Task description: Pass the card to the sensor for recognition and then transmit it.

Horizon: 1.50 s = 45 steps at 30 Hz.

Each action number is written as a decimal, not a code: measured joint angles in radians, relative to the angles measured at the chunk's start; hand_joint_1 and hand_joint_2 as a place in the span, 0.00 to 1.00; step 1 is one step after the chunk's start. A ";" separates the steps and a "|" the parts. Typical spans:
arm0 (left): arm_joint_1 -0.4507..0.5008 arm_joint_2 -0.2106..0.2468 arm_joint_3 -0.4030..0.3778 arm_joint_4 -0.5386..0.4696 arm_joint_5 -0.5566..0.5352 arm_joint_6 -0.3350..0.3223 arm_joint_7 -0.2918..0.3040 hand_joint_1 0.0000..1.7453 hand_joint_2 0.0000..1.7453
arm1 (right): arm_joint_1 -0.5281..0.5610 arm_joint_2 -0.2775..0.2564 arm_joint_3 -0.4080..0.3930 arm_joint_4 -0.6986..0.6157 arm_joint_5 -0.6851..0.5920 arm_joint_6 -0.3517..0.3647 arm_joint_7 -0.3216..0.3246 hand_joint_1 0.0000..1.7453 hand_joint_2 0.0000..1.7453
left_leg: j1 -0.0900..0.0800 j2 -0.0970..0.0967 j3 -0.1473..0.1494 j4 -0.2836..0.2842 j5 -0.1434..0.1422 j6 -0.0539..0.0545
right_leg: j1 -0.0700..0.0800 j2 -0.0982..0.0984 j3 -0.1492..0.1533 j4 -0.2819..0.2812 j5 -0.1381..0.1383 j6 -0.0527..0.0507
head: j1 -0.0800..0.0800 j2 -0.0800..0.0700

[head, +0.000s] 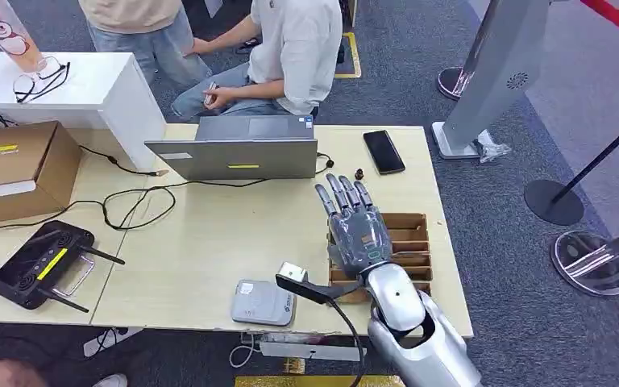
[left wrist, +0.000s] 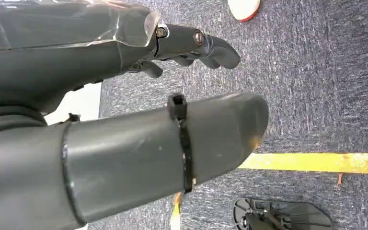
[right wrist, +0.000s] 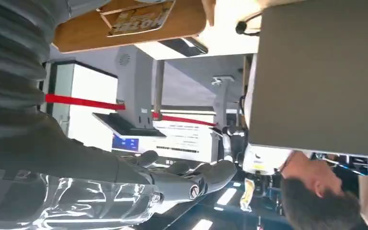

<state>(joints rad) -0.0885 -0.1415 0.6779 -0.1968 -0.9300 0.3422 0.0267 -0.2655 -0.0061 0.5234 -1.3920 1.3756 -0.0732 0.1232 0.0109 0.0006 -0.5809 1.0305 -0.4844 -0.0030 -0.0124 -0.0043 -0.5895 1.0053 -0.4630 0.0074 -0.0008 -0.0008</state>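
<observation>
My right hand hovers over a brown slotted card tray at the table's right side, its fingers straight and spread, holding nothing. In the right wrist view the fingers stretch out empty, and a printed card lies in the wooden tray. The sensor, a flat grey-white pad, rests near the table's front edge, left of my right wrist. My left hand hangs over the carpeted floor with its fingers loosely extended and nothing in it.
An open grey laptop and a black phone lie at the back of the table. A person sits behind it. A cardboard box, a black antenna device and cables lie left. Stanchion bases stand right.
</observation>
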 joint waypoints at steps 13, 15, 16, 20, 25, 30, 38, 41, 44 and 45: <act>0.000 0.000 0.005 0.000 -0.004 -0.002 0.005 0.00 0.00 | 0.001 -0.016 -0.019 0.002 0.004 0.068 0.057 0.00 1.00 | 0.000 0.000 0.000 0.000 0.000 0.000 | 0.000 0.000 0.000 0.000 0.000 0.000 | 0.000 0.000; 0.000 0.000 0.005 0.000 -0.005 -0.002 0.006 0.00 0.00 | 0.001 -0.018 -0.025 0.004 0.004 0.074 0.062 0.00 1.00 | 0.000 0.000 0.000 0.000 0.000 0.000 | 0.000 0.000 0.000 0.000 0.000 0.000 | 0.000 0.000; 0.000 0.000 0.005 0.000 -0.006 -0.002 0.006 0.00 0.00 | 0.001 -0.019 -0.027 0.006 0.004 0.075 0.063 0.00 1.00 | 0.000 0.000 0.000 0.000 0.000 0.000 | 0.000 0.000 0.000 0.000 0.000 0.000 | 0.000 0.000; 0.000 0.000 0.005 0.000 -0.006 -0.002 0.013 0.00 0.00 | 0.002 -0.026 -0.032 0.010 0.002 0.093 0.064 0.00 1.00 | 0.000 0.000 0.000 0.000 0.000 0.000 | 0.000 0.000 0.000 0.000 0.000 0.000 | 0.000 0.000; 0.000 0.000 0.005 0.000 -0.004 -0.002 0.013 0.00 0.00 | 0.002 -0.032 -0.032 0.022 0.001 0.107 0.064 0.00 1.00 | 0.000 0.000 0.000 0.000 0.000 0.000 | 0.000 0.000 0.000 0.000 0.000 0.000 | 0.000 0.000; 0.000 0.000 0.006 0.000 0.000 -0.002 0.012 0.00 0.00 | -0.001 -0.034 -0.032 0.037 0.000 0.109 0.064 0.02 1.00 | 0.000 0.000 0.000 0.000 0.000 0.000 | 0.000 0.000 0.000 0.000 0.000 0.000 | 0.000 0.000; 0.000 0.000 0.006 0.000 0.000 -0.002 0.012 0.00 0.00 | -0.002 -0.036 -0.032 0.044 -0.004 0.111 0.065 0.07 1.00 | 0.000 0.000 0.000 0.000 0.000 0.000 | 0.000 0.000 0.000 0.000 0.000 0.000 | 0.000 0.000; 0.000 0.000 0.006 0.000 0.000 -0.002 0.012 0.00 0.00 | -0.004 -0.037 -0.032 0.045 -0.006 0.111 0.065 0.07 1.00 | 0.000 0.000 0.000 0.000 0.000 0.000 | 0.000 0.000 0.000 0.000 0.000 0.000 | 0.000 0.000; 0.000 0.000 0.006 0.000 0.000 -0.002 0.012 0.00 0.00 | -0.011 -0.037 -0.033 0.049 -0.018 0.111 0.066 0.12 1.00 | 0.000 0.000 0.000 0.000 0.000 0.000 | 0.000 0.000 0.000 0.000 0.000 0.000 | 0.000 0.000; 0.000 0.000 0.006 0.000 0.000 -0.002 0.012 0.00 0.00 | -0.013 -0.037 -0.033 0.050 -0.019 0.111 0.066 0.14 1.00 | 0.000 0.000 0.000 0.000 0.000 0.000 | 0.000 0.000 0.000 0.000 0.000 0.000 | 0.000 0.000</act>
<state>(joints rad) -0.0887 -0.1415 0.6840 -0.1968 -0.9304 0.3407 0.0389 -0.2789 -0.0435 0.4902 -1.3416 1.3565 0.0374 0.1896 0.0109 0.0006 -0.5809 1.0305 -0.4844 -0.0030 -0.0123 -0.0043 -0.5895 1.0053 -0.4630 0.0074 -0.0008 -0.0008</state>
